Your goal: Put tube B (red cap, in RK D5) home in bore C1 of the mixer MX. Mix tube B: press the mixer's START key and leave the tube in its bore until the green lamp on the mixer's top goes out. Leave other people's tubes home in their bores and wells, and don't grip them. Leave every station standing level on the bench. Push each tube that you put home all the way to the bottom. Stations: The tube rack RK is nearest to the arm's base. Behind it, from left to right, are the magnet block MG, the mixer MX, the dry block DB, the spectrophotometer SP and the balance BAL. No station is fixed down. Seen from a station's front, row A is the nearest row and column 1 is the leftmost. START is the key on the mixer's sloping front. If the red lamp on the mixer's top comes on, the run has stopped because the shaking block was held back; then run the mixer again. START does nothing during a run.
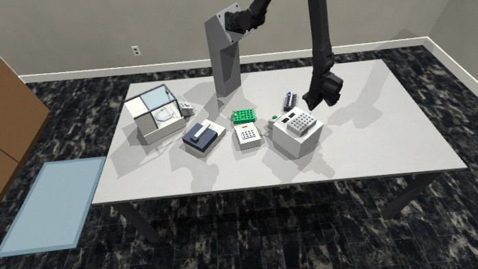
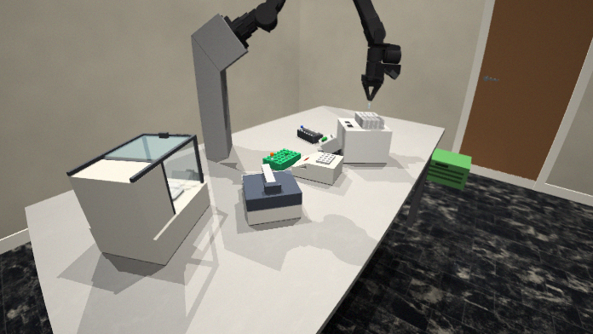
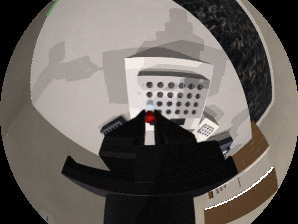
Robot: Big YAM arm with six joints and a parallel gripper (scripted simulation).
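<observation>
Non-task items: room fixtures and floor objects.
Brown door in the far wall; green slatted crate beside the white bench edge; pale blue flat panel on dark marbled floor; white wall socket above the skirting.

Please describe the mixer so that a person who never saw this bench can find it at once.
Start at the tall grey pedestal that carries the arm, then follow the arm down to its gripper, which holds a small tube. Just below stands the mixer, a white box; alone among the stations, it carries a raised grey block of bores on top.
</observation>
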